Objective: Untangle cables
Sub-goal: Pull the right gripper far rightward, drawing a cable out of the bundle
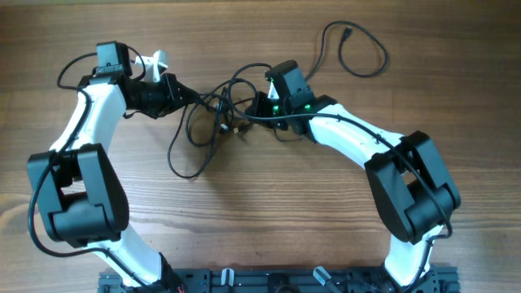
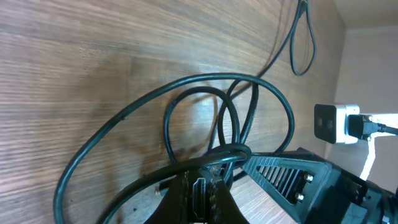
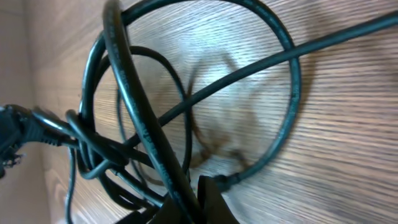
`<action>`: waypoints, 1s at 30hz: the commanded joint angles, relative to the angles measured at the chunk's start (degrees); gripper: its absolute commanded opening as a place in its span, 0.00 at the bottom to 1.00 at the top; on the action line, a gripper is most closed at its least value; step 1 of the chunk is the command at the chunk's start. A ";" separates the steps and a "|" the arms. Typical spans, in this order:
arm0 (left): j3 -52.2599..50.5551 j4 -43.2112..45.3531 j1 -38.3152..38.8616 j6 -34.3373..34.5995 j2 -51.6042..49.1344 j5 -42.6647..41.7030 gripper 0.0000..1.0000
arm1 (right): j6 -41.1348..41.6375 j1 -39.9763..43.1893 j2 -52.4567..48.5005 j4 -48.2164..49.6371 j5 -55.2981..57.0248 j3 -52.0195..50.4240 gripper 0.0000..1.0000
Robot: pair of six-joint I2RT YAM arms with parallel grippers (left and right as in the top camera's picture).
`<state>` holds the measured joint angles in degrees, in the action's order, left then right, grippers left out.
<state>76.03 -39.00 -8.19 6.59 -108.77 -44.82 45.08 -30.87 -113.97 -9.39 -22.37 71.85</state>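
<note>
The cables (image 1: 218, 110) are a tangle of thin black cords lying between my two grippers at the table's middle back, with one loop (image 1: 191, 155) trailing toward the front. My left gripper (image 1: 186, 96) is shut on the tangle's left side. In the left wrist view its jaws (image 2: 208, 186) pinch a cable loop (image 2: 227, 152). My right gripper (image 1: 259, 106) is shut on the tangle's right side. In the right wrist view its jaws (image 3: 193, 199) clamp a thick black cable (image 3: 143, 124) among crossing loops.
A separate black cord (image 1: 358, 50) lies loosely looped at the back right and shows in the left wrist view (image 2: 303, 43). A white camera (image 1: 159, 61) sits on the left arm, and the right arm's camera shows in the left wrist view (image 2: 337, 122). The table is wooden (image 1: 277, 212).
</note>
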 commanded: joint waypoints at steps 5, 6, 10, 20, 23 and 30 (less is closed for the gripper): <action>0.74 0.48 -0.28 0.33 0.22 1.46 0.04 | -12.98 8.50 -0.15 -12.76 -3.21 -0.13 0.04; 0.74 0.48 -0.28 0.33 0.22 1.46 0.04 | -14.29 9.25 -0.13 -13.92 -4.33 -0.13 0.04; 0.74 0.48 -0.28 0.33 0.22 2.36 0.04 | -20.85 12.76 -0.02 -21.27 -6.43 -0.13 0.04; 0.74 0.46 -0.28 0.33 0.22 2.51 0.04 | -25.38 14.93 -0.02 -24.57 -9.40 -0.13 0.04; 0.76 0.46 -0.28 0.33 0.22 2.51 0.04 | -25.35 14.97 -0.02 -25.31 -8.26 -0.13 0.04; 0.74 0.46 -0.28 0.33 0.22 2.54 0.04 | -22.56 18.03 -0.02 -36.46 16.22 -0.13 0.04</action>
<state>76.05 -38.72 -8.25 6.76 -108.77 -43.27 21.61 -15.70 -113.91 -41.52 -22.09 72.07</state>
